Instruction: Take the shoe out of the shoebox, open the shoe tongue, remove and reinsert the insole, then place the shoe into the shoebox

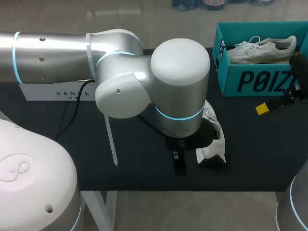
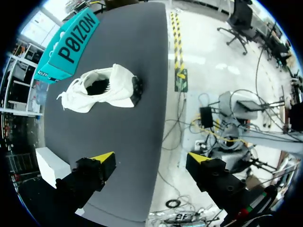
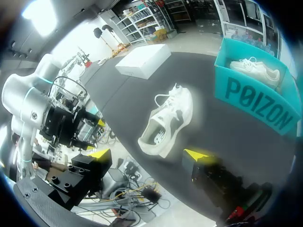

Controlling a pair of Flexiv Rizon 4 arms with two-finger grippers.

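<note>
White shoe [image 3: 170, 120] lies on the dark table [image 1: 250, 144], outside but close to the teal shoebox [image 1: 255, 79]; a second white shoe [image 1: 262, 48] sits in the box. The left gripper [image 2: 150, 158] has its fingers wide and empty, shoe ahead of it. The right gripper [image 3: 148, 154] is wide too, holding nothing. The left arm [image 1: 178, 86] covers part of the shoe in the head view
</note>
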